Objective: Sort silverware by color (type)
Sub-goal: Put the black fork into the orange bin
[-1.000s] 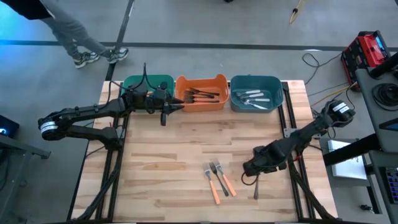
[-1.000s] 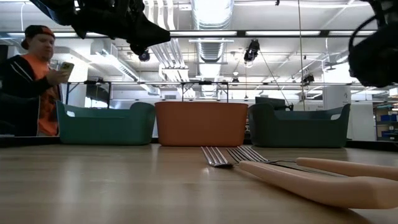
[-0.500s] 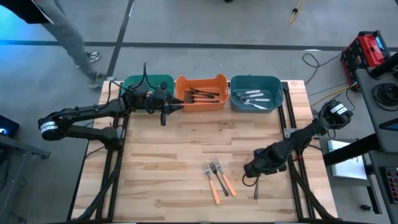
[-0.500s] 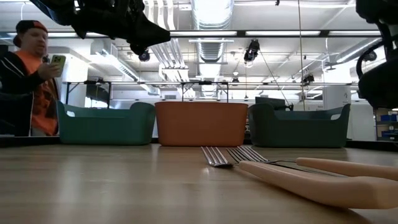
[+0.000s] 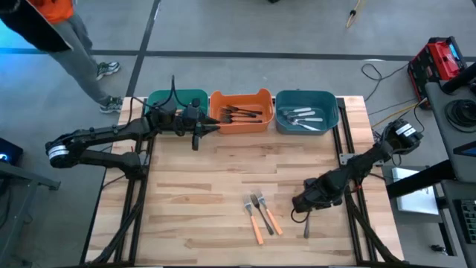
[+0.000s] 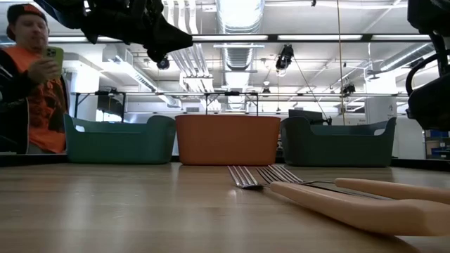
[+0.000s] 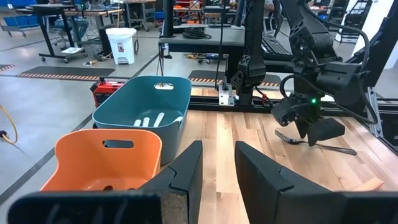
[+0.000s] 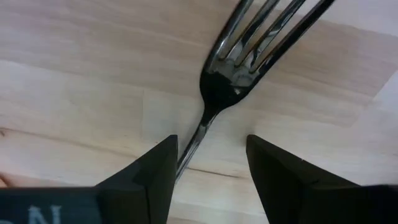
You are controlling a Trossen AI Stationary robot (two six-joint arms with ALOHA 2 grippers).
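Observation:
A dark fork lies flat on the table near its right front part. My right gripper is open and low over it. In the right wrist view its fingers stand on either side of the fork's neck, with the tines beyond the fingertips. Two orange-handled forks lie side by side to its left, large in the low view. My left gripper hovers open and empty in front of the orange bin. My right gripper comes from above with a finger on each side of the dark fork's neck, its fingers pointing down at the fork. The fork lies flat on the wood. The neck runs close beside one finger; I cannot tell whether they touch.
Three bins stand in a row at the far edge: green, orange with dark forks in it, and blue with pale ones. A person stands beyond the table's far left corner. Bare wood lies in the table's middle and left.
My right gripper has come down toward the dark fork and shifted slightly toward the near edge. The forks have stayed in place. The person behind the table has walked along its far left side.

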